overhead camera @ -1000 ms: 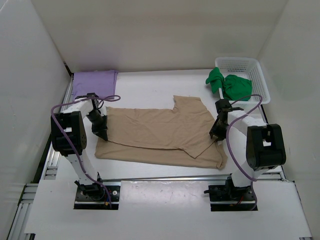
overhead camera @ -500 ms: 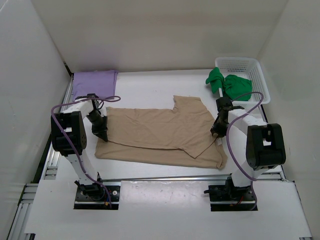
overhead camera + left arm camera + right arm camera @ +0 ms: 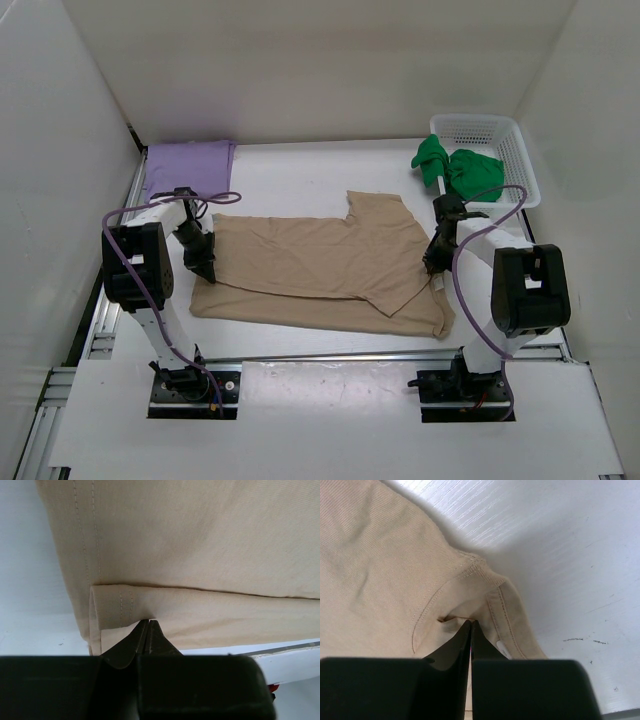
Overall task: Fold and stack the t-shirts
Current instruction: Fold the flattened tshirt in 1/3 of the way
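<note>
The tan t-shirt (image 3: 320,265) lies spread across the middle of the table with one long layer folded over it. My left gripper (image 3: 205,268) is low at its left hem. In the left wrist view (image 3: 149,622) the jaws are shut, their tips at the edge of the folded upper layer (image 3: 200,540). My right gripper (image 3: 431,262) is low at the shirt's right end. In the right wrist view (image 3: 471,622) the jaws are shut at the collar, where the cloth (image 3: 370,570) puckers. The lavender t-shirt (image 3: 188,165) lies folded at the back left. The green t-shirt (image 3: 460,168) hangs crumpled over the basket's rim.
A white mesh basket (image 3: 520,150) stands at the back right corner. White walls close the table in on three sides. A metal rail (image 3: 320,355) runs across the table between the shirt and the arm bases.
My right gripper has shifted slightly toward the back, still at the collar. My left gripper has barely moved. The shirt lies the same.
</note>
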Tool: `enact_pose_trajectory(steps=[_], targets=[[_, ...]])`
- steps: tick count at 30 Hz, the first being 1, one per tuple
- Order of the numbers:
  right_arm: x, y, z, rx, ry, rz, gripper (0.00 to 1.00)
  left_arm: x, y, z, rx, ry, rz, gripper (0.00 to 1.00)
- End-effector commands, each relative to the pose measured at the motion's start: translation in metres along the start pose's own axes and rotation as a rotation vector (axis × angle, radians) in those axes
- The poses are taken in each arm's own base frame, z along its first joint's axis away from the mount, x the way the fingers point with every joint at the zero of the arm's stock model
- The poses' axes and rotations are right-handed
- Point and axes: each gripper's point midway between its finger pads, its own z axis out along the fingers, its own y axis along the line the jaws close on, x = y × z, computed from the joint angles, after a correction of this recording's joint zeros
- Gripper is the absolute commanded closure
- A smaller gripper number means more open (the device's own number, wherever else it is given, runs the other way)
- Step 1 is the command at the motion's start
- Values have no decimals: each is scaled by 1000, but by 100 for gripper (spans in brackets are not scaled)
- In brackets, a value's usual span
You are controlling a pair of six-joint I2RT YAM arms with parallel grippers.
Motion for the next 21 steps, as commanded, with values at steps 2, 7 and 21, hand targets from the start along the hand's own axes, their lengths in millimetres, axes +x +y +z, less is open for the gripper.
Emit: enact_pose_trajectory(steps=[2, 7, 21], targets=[[-17, 11, -17, -54, -53, 14, 100, -8, -5, -10, 10, -58, 16, 89], [-32, 25, -32, -109, -72, 47, 100, -14, -9, -14, 29, -76, 20, 89], [-59, 38, -20, -102, 38, 211, 100, -32, -9, -5, 38, -67, 18, 89]])
